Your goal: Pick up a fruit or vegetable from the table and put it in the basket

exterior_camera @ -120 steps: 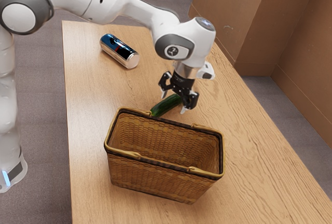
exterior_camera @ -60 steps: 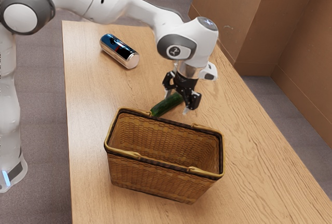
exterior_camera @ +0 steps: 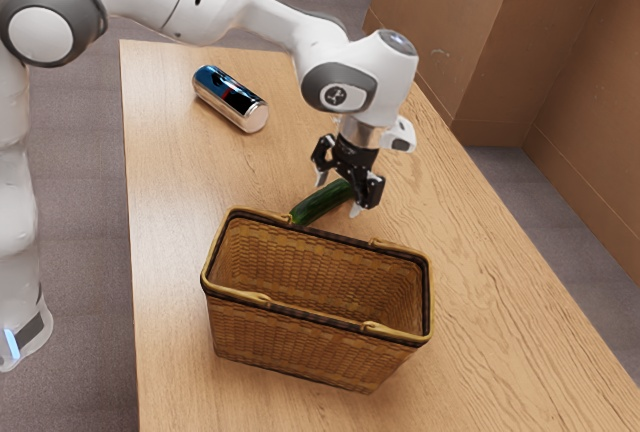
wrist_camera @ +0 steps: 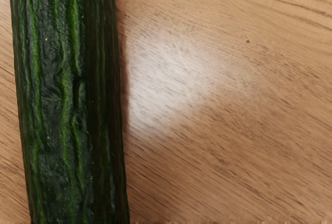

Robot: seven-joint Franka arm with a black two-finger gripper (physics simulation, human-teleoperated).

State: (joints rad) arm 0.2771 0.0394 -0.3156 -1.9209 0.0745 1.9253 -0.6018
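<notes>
In the exterior view my gripper (exterior_camera: 338, 198) is low over the table, its two fingers wide apart. A dark green cucumber (exterior_camera: 318, 203) lies on the table under the hand, its far end hidden behind the gripper; neither finger is seen pressing on it. The wrist view has the cucumber (wrist_camera: 67, 99) close up, lying on the wood. Beside the cucumber, nearer the exterior view's bottom, stands the woven basket (exterior_camera: 290, 349), its open top facing up.
A shiny blue and silver can (exterior_camera: 230, 99) lies on its side on the wooden table (exterior_camera: 500, 322), toward the exterior view's upper left. The basket's raised rim and handles stand close to my gripper. Brown walls (exterior_camera: 450, 42) rise beyond the table.
My hand shifted slightly toward the exterior view's right, then came back a little. The cucumber, basket and can have stayed in place, and the fingers are still apart.
</notes>
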